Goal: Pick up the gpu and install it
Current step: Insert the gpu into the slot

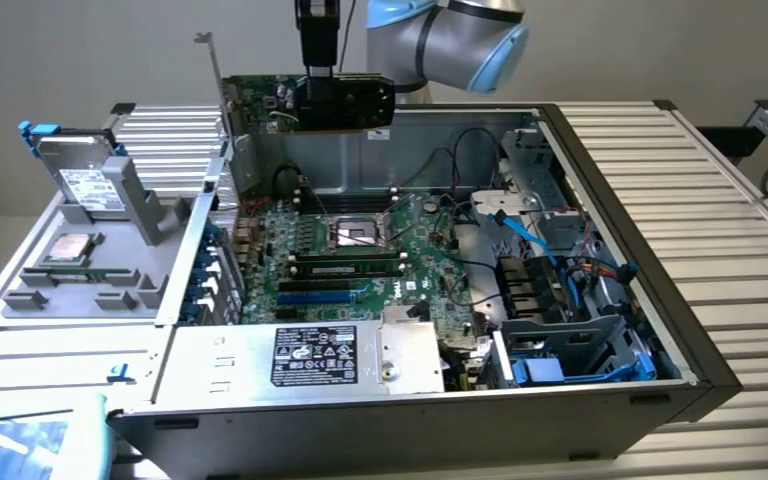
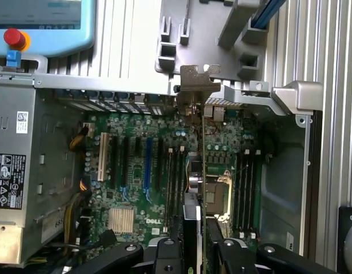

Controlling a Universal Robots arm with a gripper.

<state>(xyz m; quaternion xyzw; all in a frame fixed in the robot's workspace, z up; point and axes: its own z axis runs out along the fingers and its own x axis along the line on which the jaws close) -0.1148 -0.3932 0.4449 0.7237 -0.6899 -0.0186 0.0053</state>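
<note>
The gpu (image 1: 337, 103), a green card with a black fan block and a silver end bracket (image 1: 211, 70), hangs in the air above the back wall of the open computer case (image 1: 598, 160). My gripper (image 1: 320, 70) is shut on its top edge from above. In the wrist view the gpu (image 2: 203, 148) appears edge-on between my fingers (image 2: 164, 254), with its bracket (image 2: 194, 77) at the case's rear slot wall. It hovers over the green motherboard (image 2: 142, 171), near the CPU socket (image 2: 219, 194) and apart from the board.
The motherboard (image 1: 357, 250) lies in the case with RAM sticks and expansion slots (image 2: 147, 160). A silver power supply (image 1: 317, 355) sits at the case's front. A hard drive (image 1: 91, 185) stands on a grey tray (image 1: 77, 280) at the exterior view's left. A teach pendant (image 2: 39, 23) lies nearby.
</note>
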